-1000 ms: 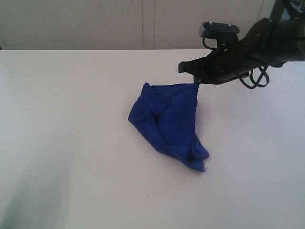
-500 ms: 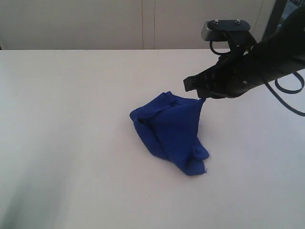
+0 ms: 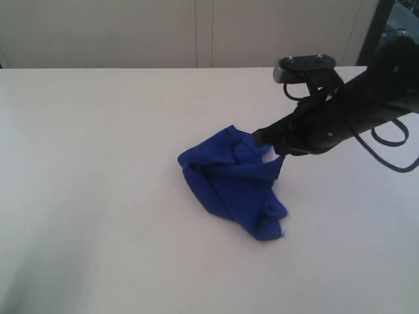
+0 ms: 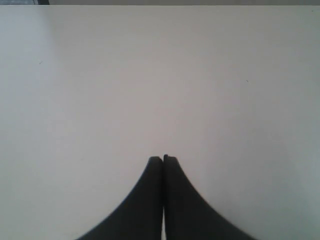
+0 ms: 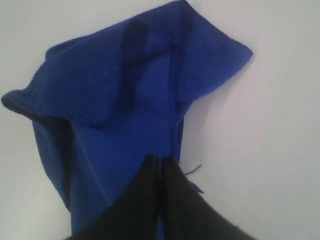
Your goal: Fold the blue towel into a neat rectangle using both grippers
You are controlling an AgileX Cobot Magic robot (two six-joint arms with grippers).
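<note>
Right gripper (image 3: 270, 140), centre-right of the exterior frame, has moved level toward the front over the last second. A second ago it held one corner of the blue towel (image 3: 229, 186) up toward the upper middle of the frame, with the cloth hanging stretched beneath it. Now its tip is still well above the table (image 3: 98, 196). The towel has slumped into a crumpled heap at frame centre, folds bunched along its upper edge, lower tip pointing to lower right as before. Jaws pressed together. The right wrist view shows them closed over the towel's edge, the loose thread (image 5: 193, 171) just beside them; judged to be pinching the cloth, not released. Left gripper (image 4: 163, 161): jaws shut with nothing between them, only bare table below in its wrist view; absent from the exterior frame. Reading: the level move carried the held corner over the cloth instead of laying it flat. No straight edge shows and the layers overlap, so the towel is nowhere near a rectangle and the task is still early. Next move probably needs the left arm to take a second corner so the cloth can be stretched between the two. Risk: the other corners look buried in the folds.
</note>
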